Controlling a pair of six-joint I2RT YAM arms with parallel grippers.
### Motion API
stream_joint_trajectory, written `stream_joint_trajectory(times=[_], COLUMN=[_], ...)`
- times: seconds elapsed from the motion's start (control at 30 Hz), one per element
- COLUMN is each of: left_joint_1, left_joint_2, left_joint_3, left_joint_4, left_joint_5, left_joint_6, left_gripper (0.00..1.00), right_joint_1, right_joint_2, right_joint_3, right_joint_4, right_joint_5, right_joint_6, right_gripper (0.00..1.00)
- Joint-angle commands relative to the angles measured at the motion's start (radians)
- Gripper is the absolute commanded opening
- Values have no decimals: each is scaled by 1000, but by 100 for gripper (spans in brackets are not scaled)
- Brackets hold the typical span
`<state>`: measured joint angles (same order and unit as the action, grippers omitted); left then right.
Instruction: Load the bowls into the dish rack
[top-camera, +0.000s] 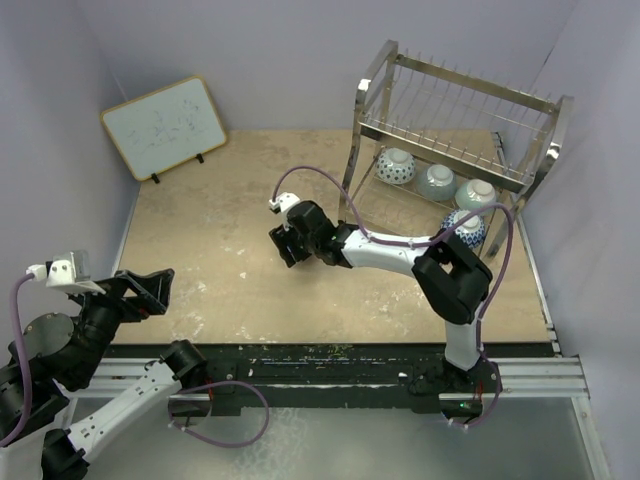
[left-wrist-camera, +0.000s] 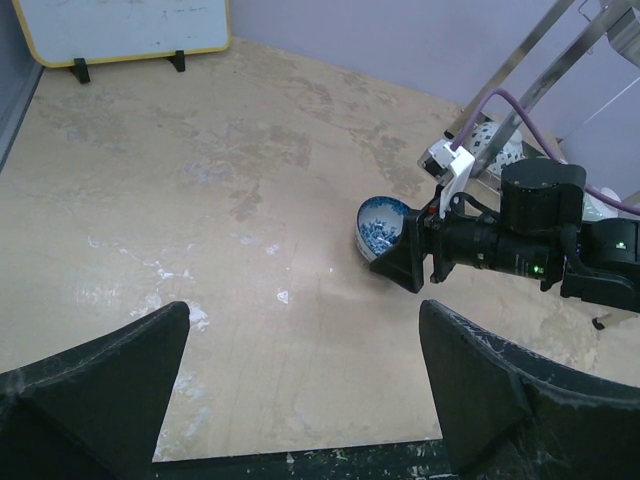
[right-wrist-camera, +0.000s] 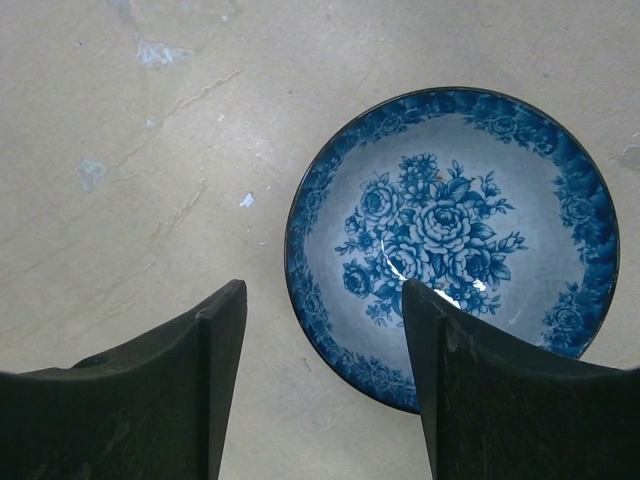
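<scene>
A blue-and-white floral bowl (right-wrist-camera: 450, 225) sits upright on the table, small in the left wrist view (left-wrist-camera: 383, 224) and hidden under the arm in the top view. My right gripper (right-wrist-camera: 320, 335) (top-camera: 288, 243) is open astride its near rim: one finger (right-wrist-camera: 445, 385) hangs over the inside and the other stays outside, neither pressing the rim. The dish rack (top-camera: 455, 110) stands at the back right. Its lower tier holds a blue-patterned bowl (top-camera: 396, 165), a mint bowl (top-camera: 436, 181) and a pale bowl (top-camera: 476, 193). Another blue-patterned bowl (top-camera: 466, 229) lies low at its front right. My left gripper (top-camera: 150, 290) (left-wrist-camera: 300, 400) is open and empty at the near left.
A framed whiteboard (top-camera: 165, 125) (left-wrist-camera: 120, 25) leans at the back left. Purple walls close in the table on three sides. A rack leg (left-wrist-camera: 524, 52) and the right arm's purple cable (top-camera: 320, 178) lie just behind the bowl. White scuff marks dot the tabletop.
</scene>
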<state>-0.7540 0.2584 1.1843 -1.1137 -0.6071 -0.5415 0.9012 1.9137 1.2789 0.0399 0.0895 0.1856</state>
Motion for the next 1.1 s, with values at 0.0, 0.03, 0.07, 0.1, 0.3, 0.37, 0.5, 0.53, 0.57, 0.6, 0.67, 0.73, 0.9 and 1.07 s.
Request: stream_joint_trajectory(times=[0.0, 0.03, 0.07, 0.1, 0.3, 0.37, 0.5, 0.53, 0.57, 0.6, 0.67, 0.73, 0.9, 1.07], left_joint_1=[-4, -4, -4, -3, -3, -4, -4, -4, -3, -4, -4, -4, -4, -3], left_joint_2=[11, 13, 14, 15, 19, 23, 28, 31, 32, 34, 37, 38, 45, 49], left_joint_3=[5, 5, 3, 3, 1, 2, 2, 2, 3, 4, 6, 8, 15, 16], left_joint_4=[12, 13, 14, 15, 20, 23, 26, 27, 28, 30, 34, 38, 44, 50], left_joint_5=[-11, -11, -11, -11, -11, -11, -7, -7, -6, -6, -3, -1, 1, 3], left_joint_6=[-20, -21, -21, -21, -20, -18, -17, -18, -17, -16, -15, -10, -5, 0], left_gripper=[99, 99, 99, 99, 99, 99, 99, 99, 99, 99, 99, 99, 99, 99], right_joint_1=[7, 6, 7, 6, 7, 7, 7, 7, 7, 7, 7, 7, 3, -61], right_joint_2=[8, 14, 20, 28, 45, 39, 13, 1, -17, -36, -86, -147, -307, -411], right_joint_3=[40, 41, 43, 44, 52, 43, 26, 18, 6, -7, -44, -88, -211, -326], right_joint_4=[5, 5, 6, 6, 6, 16, 29, 37, 47, 62, 99, 147, 257, 334], right_joint_5=[10, 17, 25, 37, 90, 100, 110, 100, 83, 63, 18, -44, -131, -246], right_joint_6=[-32, -34, -36, -39, -47, -39, -12, -3, 7, 16, 36, 69, 172, 271], right_gripper=[64, 64, 63, 62, 53, 45, 17, 14, 13, 12, 8, 5, 4, 4])
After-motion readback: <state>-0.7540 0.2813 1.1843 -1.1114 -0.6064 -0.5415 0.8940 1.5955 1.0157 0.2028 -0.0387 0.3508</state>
